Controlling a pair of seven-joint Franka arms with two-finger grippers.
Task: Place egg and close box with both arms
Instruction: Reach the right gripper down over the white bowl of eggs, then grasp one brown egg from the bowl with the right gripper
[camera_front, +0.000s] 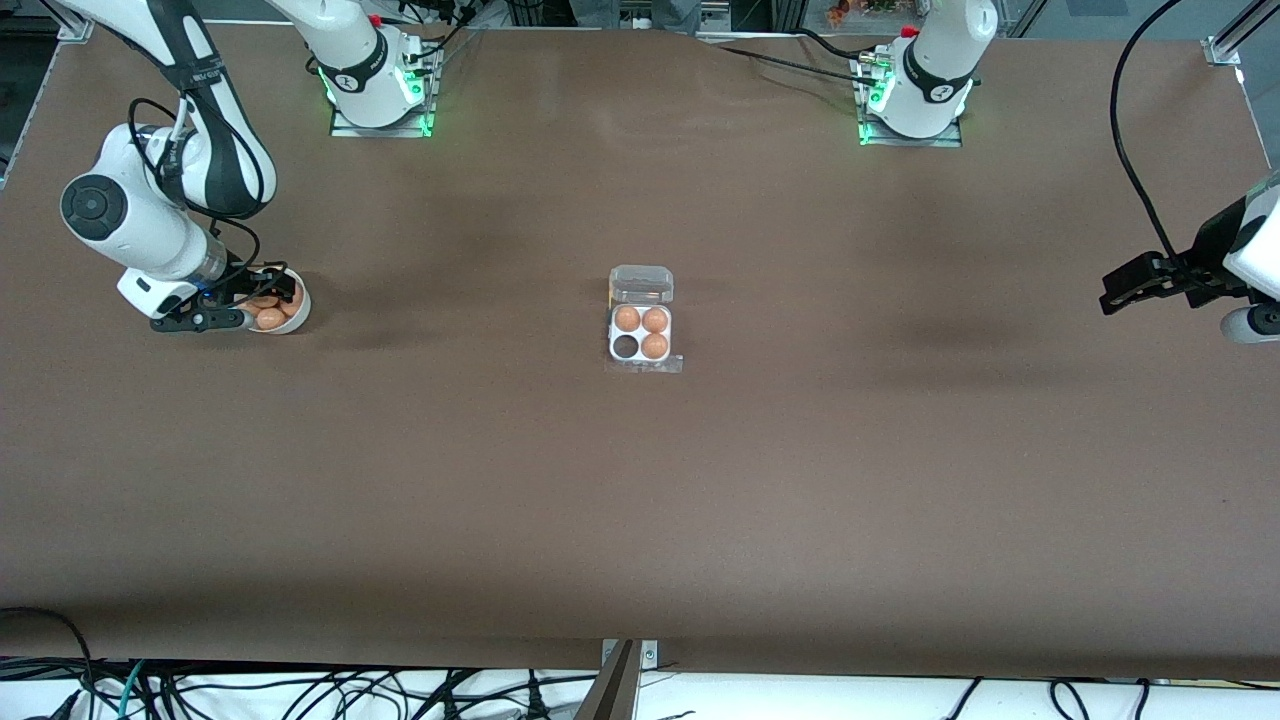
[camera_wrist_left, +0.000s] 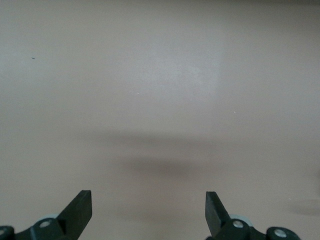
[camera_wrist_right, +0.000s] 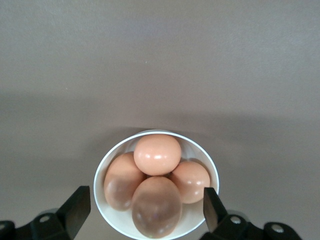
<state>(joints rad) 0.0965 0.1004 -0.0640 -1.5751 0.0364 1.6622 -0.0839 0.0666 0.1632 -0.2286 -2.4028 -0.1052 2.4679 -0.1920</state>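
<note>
Brown tabletop (camera_front: 640, 520) spanned the whole front view, both arm bases along its edge farthest from the camera.

Right arm (camera_front: 150, 215) reached out to its own end of the tabletop. Left arm (camera_front: 1255, 245) waited at the other end, over bare surface.

Box (camera_front: 641, 320) sat mid-tabletop, well apart from both arms. Clear lid (camera_front: 641, 285) stood open, hinged on the side farther from the camera; clear tab on the nearer edge. White tray held three eggs; the fourth cell, nearer the camera and toward the right arm's end, showed dark and unfilled.

White bowl (camera_wrist_right: 102, 172) sat at the right arm's end, holding four orange-brown eggs. The eggs (camera_wrist_right: 157, 154) lay side by side.

Right pincer (camera_wrist_right: 145, 205) hung directly over the bowl, fingers spread wide, one to either side of the rim, touching no egg.

Left pincer (camera_wrist_left: 149, 207) hovered over plain tabletop, fingers likewise spread, nothing between them.
</note>
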